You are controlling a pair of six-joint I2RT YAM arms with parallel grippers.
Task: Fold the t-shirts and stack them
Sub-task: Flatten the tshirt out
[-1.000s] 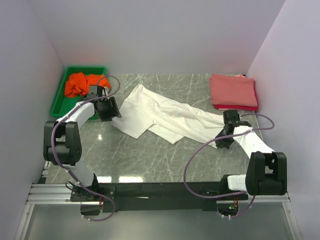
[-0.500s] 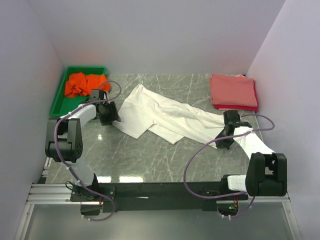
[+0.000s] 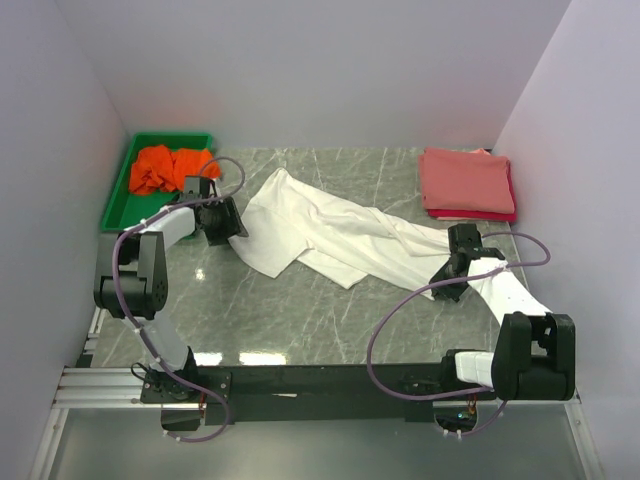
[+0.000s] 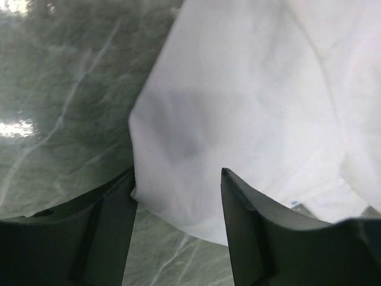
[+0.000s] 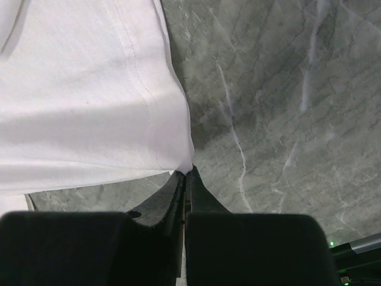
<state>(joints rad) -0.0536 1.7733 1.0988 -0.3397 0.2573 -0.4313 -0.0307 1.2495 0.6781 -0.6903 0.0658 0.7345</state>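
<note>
A white t-shirt [image 3: 330, 230] lies crumpled and stretched across the middle of the marble table. My left gripper [image 3: 230, 226] is at its left edge. In the left wrist view the left gripper [image 4: 177, 182] is open, with the shirt's edge [image 4: 178, 196] lying between the fingers, low over the table. My right gripper [image 3: 452, 272] is at the shirt's right end. Its jaws [image 5: 189, 171] are shut, pinching a hemmed corner of the white t-shirt [image 5: 89, 101]. An orange t-shirt [image 3: 168, 166] lies bunched in the tray. A folded salmon-pink t-shirt [image 3: 465, 180] rests on a red one [image 3: 480, 215].
The green tray [image 3: 118, 200] stands at the back left, close behind my left arm. The folded stack sits at the back right, near the right wall. Walls enclose the table on three sides. Bare marble [image 3: 300, 310] lies between the white shirt and the arm bases.
My left gripper has shifted slightly right, closer onto the shirt's left edge, and its elbow has swung in. The right gripper has drifted slightly nearer with the pinched corner.
</note>
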